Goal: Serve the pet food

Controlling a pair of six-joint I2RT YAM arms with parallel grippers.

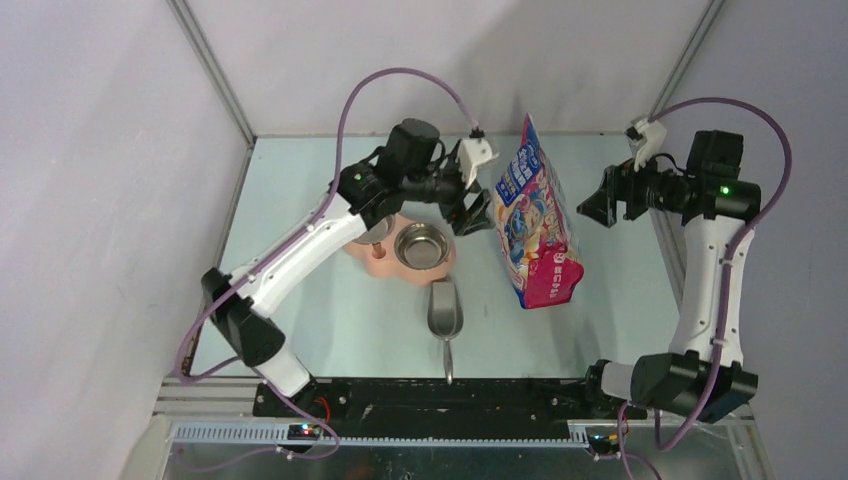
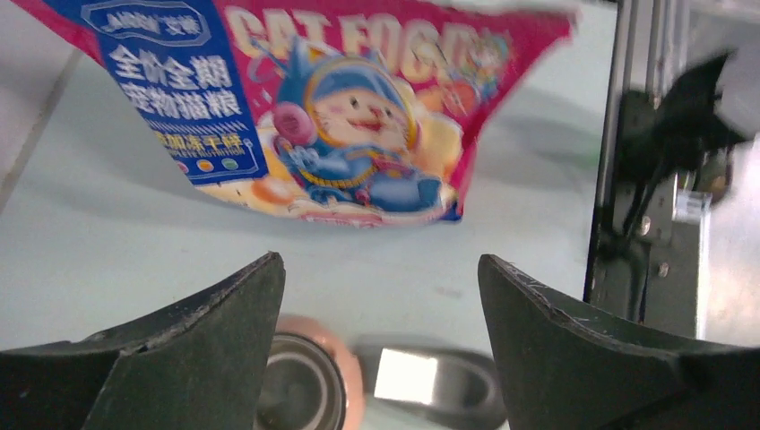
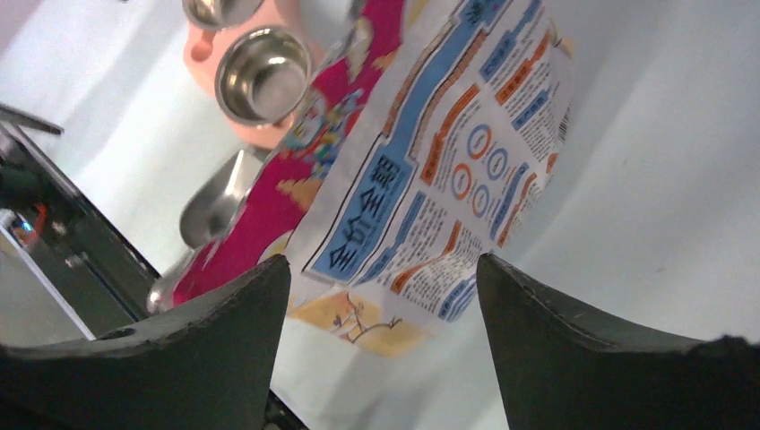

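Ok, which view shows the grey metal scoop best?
Top external: the grey metal scoop lies whole and unobstructed. Left wrist catches only a blurred part at the bottom edge; right wrist shows it partly behind the blue-pink printed cat-food bag.

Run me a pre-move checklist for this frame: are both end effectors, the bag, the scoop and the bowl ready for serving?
1. Left end effector open and empty, facing the cat-food bag: ok.
2. Right end effector open and empty on the bag's other side: ok.
3. Bag standing on the table between them, held by neither: ok.
4. Bag top opened: cannot tell.
5. Bowl empty and uncovered: ok.
6. Scoop lying free near the bowl, handle toward the arm bases: ok. No pet food is visible anywhere yet.
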